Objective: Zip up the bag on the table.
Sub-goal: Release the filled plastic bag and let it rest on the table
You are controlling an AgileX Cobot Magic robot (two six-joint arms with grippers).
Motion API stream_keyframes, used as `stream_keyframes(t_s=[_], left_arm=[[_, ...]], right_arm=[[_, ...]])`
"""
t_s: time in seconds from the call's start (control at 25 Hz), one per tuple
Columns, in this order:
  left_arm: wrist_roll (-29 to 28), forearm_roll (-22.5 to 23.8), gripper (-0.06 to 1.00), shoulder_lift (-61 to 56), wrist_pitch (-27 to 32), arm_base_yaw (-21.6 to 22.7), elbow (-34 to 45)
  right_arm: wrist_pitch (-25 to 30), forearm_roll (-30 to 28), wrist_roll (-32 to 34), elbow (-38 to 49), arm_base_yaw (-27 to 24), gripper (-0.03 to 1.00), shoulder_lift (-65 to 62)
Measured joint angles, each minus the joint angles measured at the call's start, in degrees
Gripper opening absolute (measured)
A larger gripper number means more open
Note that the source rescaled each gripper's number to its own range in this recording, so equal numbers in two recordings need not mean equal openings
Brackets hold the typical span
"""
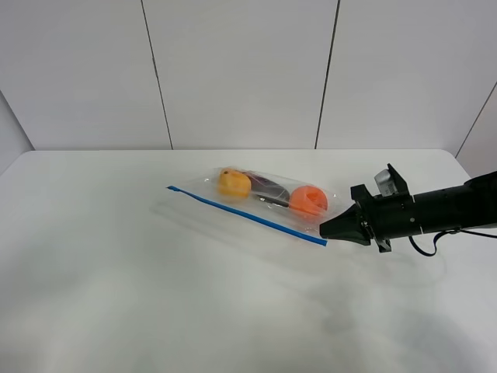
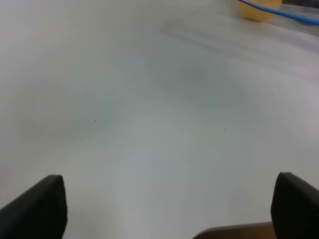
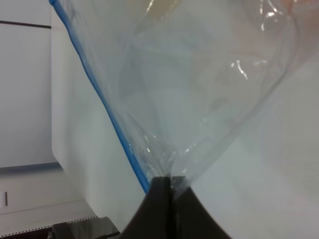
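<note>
The clear bag (image 1: 256, 203) lies on the white table (image 1: 116, 272), its blue zip strip (image 1: 245, 215) running along the near edge. Inside show a yellow fruit (image 1: 234, 183), a dark purple item (image 1: 268, 188) and an orange fruit (image 1: 308, 200). My right gripper (image 1: 324, 230) is shut on the bag's right corner at the end of the strip. In the right wrist view the gripper (image 3: 170, 185) pinches the plastic (image 3: 199, 99) beside the strip (image 3: 107, 109). My left gripper (image 2: 172, 204) is open over bare table, with the yellow fruit (image 2: 256, 11) far ahead. It is outside the exterior high view.
The right arm (image 1: 443, 206) reaches in from the right edge, low over the table. A panelled white wall (image 1: 241, 70) stands behind the table's far edge. Nothing else lies on the tabletop around the bag.
</note>
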Motion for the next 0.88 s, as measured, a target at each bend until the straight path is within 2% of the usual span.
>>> stream_keyframes(t_s=[0.32, 0.4, 0.52, 0.64, 0.72, 0.76, 0.88], left_arm=[[0.0, 0.0, 1.0, 0.0, 0.0, 0.0, 0.0], [0.0, 0.0, 1.0, 0.0, 0.0, 0.0, 0.0], [0.0, 0.0, 1.0, 0.0, 0.0, 0.0, 0.0], [0.0, 0.0, 1.0, 0.0, 0.0, 0.0, 0.0], [0.0, 0.0, 1.0, 0.0, 0.0, 0.0, 0.0], [0.0, 0.0, 1.0, 0.0, 0.0, 0.0, 0.0], [0.0, 0.0, 1.0, 0.0, 0.0, 0.0, 0.0]], right_arm=[[0.31, 0.12, 0.0, 0.0, 0.0, 0.01, 0.0], [0.37, 0.47, 0.0, 0.0, 0.0, 0.06, 0.0], [0.87, 1.95, 0.0, 0.0, 0.0, 0.29, 0.0], [1.45, 3.97, -0.06, 0.0, 0.0, 0.7, 0.0], [1.5, 5.25, -0.34, 0.0, 0.0, 0.88, 0.0], [1.55, 5.57, -0.39, 0.0, 0.0, 0.93, 0.0], [1.55, 6.58, -0.44, 0.0, 0.0, 0.98, 0.0]])
